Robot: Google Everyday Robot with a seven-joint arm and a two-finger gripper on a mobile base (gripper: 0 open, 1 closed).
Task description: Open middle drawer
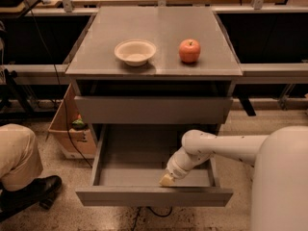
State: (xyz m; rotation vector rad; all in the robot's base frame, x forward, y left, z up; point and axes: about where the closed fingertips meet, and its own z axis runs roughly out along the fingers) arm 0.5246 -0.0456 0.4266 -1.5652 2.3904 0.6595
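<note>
Speckled flooring [48,215] spreads under a grey metal cabinet whose flat worktop [159,30] fills the upper middle of the camera view. On the worktop sit a pale bowl [135,52] to the left and a red apple [190,50] to the right, near each other but not touching. Below the worktop a closed grey drawer front [154,110] spans the cabinet's width.

Under that front the middle drawer [154,196] stands open, its wide shallow tray drawn toward the camera and its plain, handle-less front at the near edge. The tray's grey floor shows bare on its left side.

From the right, the robot's white arm [221,147] reaches down and leftward out of the rounded white body [284,182] into the open tray. The gripper [167,179] is low inside the middle drawer, its yellowish tip just behind the inner face of the drawer front, slightly right of centre. Whether it is clenched or released cannot be told from this angle.

Left of the cabinet a cardboard box [65,129] rests on the floor, and a person's tan trouser leg [17,150] and dark shoe [33,190] show at the left edge.
</note>
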